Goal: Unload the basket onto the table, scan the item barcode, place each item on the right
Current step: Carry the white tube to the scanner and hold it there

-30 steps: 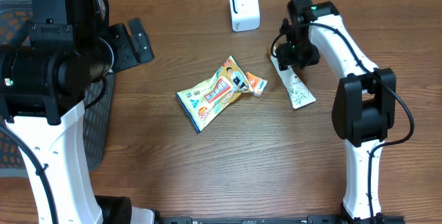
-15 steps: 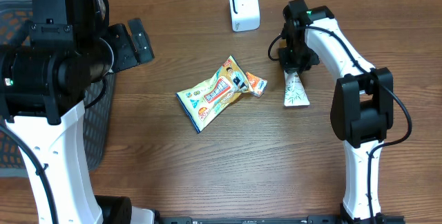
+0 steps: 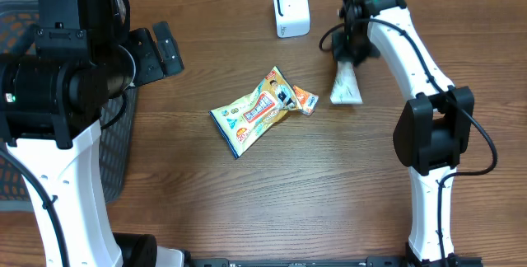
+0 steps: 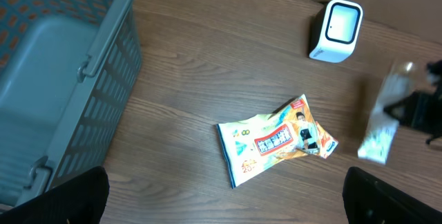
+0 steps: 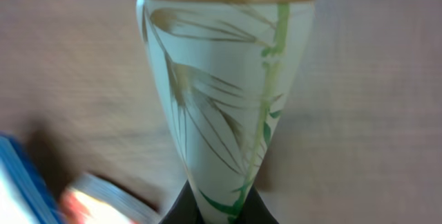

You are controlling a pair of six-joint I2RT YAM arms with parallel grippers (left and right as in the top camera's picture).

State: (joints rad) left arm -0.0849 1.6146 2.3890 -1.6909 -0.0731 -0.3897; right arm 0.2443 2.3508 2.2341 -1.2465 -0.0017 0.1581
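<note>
Tube (image 3: pixel 346 86) clamped at one end in closed right claw (image 3: pixel 352 53), right of scanner (image 3: pixel 291 7). Left claw (image 3: pixel 158 51) wide open, holding nothing. Snack packet (image 3: pixel 251 112) lies on bench (image 3: pixel 247 193), apart from tube.

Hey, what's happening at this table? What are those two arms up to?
The right gripper is shut on one end of a white tube with a green leaf print, holding it just right of the small white scanner at the far edge of the table. The left gripper hangs open near the grey basket, holding nothing. Two snack packets lie mid-table, with no gripper on them.
</note>
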